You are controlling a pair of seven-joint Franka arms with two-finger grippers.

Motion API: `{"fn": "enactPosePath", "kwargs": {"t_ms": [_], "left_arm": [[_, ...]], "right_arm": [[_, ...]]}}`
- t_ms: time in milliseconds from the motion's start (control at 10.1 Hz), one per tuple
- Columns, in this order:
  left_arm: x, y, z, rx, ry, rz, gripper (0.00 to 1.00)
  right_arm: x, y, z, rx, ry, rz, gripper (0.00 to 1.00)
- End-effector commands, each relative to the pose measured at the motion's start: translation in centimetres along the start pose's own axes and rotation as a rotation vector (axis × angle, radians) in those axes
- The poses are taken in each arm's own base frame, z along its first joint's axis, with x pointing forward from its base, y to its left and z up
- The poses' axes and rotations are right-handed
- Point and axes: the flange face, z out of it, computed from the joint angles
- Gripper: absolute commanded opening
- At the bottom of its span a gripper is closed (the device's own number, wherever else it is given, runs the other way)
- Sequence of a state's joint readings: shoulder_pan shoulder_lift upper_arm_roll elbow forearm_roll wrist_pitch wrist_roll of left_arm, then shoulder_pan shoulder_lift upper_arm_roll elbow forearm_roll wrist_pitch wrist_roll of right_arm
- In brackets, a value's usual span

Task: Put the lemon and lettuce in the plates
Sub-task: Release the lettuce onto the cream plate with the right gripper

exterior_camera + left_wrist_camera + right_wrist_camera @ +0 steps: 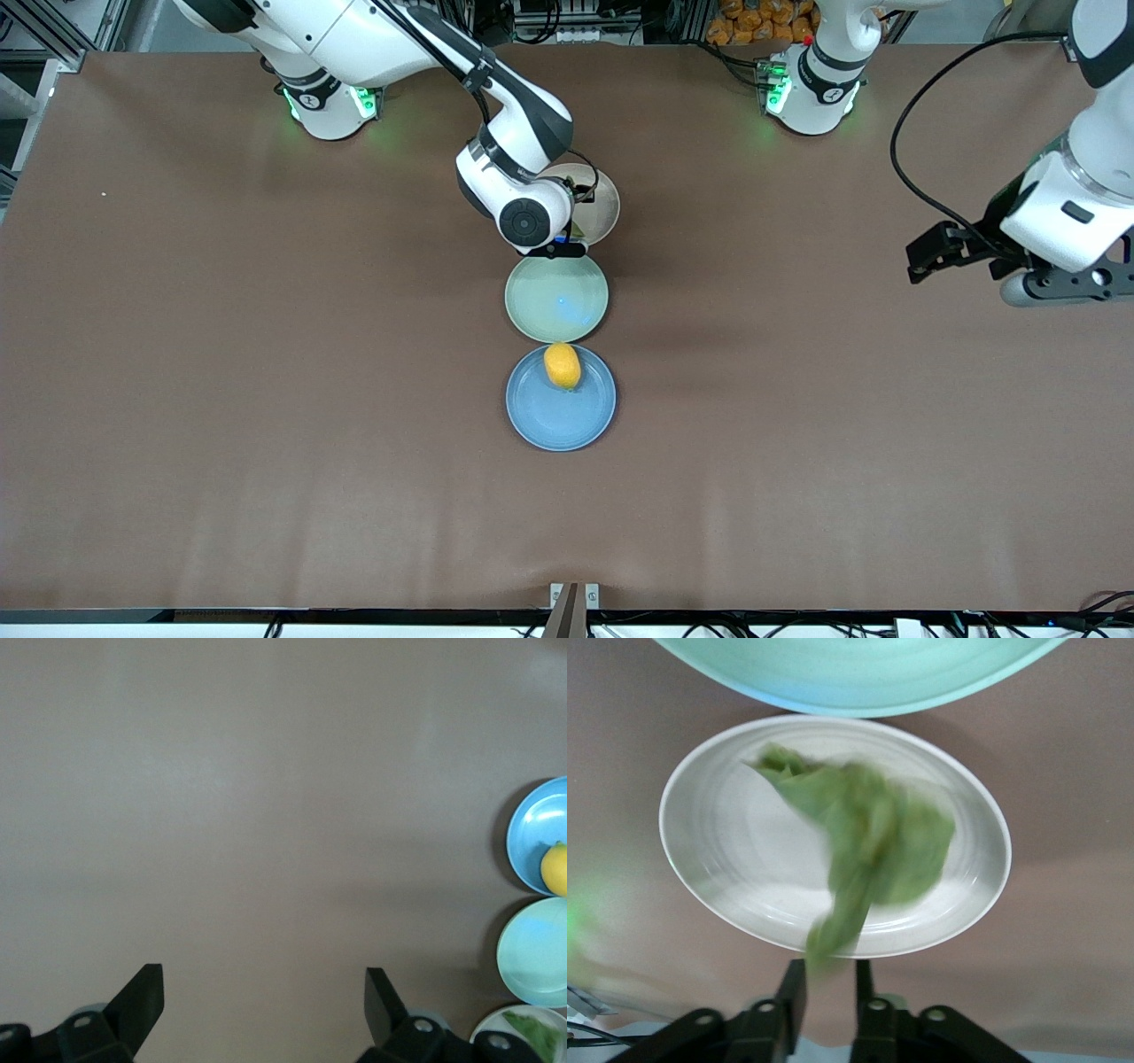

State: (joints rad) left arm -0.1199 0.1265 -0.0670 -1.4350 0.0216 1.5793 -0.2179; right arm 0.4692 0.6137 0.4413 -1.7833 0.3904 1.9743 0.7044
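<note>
The lemon (562,365) lies in the blue plate (561,421), at its rim toward the mint-green plate; both also show in the left wrist view, the lemon (556,868) in the blue plate (530,828). My right gripper (556,248) hangs over the pale beige plate (604,208), opening to let go of the lettuce (868,837). The green leaf drops from the fingertips (793,992) onto that plate (700,859). My left gripper (1054,288) is open and empty (264,992), up over bare table at the left arm's end, and is moving.
A mint-green plate (556,299) sits empty between the beige plate and the blue plate, the three in a row down the table's middle. Brown table surface lies all around.
</note>
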Motion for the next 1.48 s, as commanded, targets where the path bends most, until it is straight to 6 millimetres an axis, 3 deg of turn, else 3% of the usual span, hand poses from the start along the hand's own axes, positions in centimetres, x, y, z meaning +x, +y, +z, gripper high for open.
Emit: {"fn": "enactPosePath", "kwargs": {"t_ms": [0,197,395,592,789,888,1086,1283,1382], "left_arm": [[-1.7,-0.2,-0.8,-0.022,0.004,0.011,1.00],[-2.0,-0.7,-1.4,-0.023,0.011,0.002,1.00],[-2.3,-1.9,-1.5,-0.021,0.009,-0.015,1.00],[-2.7,-3.4,-1.8,-0.019,0.012,-0.010,1.00],[-3.1,-3.9,-2.2,-0.018,0.017,-0.016,1.00],[-3.2,-4.0,-2.3,-0.017,0.015,-0.018,1.00],[-3.5,-4.0,-2.6,-0.017,0.017,-0.018,1.00],[-3.6,-3.8,-2.8,-0.019,0.023,-0.015,1.00],[-3.6,-3.7,-2.9,-0.019,0.026,-0.012,1.00]], "right_arm": [[-0.3,0.1,-1.2,0.000,-0.029,0.022,1.00],[1.6,1.8,-7.8,0.047,-0.005,0.034,1.00],[3.6,3.8,-14.1,-0.058,0.128,-0.045,1.00],[5.5,8.0,-20.1,-0.125,0.259,-0.085,1.00],[6.0,11.3,-24.1,-0.216,0.358,-0.188,1.00],[6.2,13.8,-27.0,-0.242,0.424,-0.152,1.00],[4.5,17.6,-33.6,-0.319,0.566,-0.133,1.00],[-0.1,21.3,-39.1,-0.328,0.620,-0.163,1.00],[-2.7,22.5,-40.4,-0.330,0.600,-0.143,1.00]]}}
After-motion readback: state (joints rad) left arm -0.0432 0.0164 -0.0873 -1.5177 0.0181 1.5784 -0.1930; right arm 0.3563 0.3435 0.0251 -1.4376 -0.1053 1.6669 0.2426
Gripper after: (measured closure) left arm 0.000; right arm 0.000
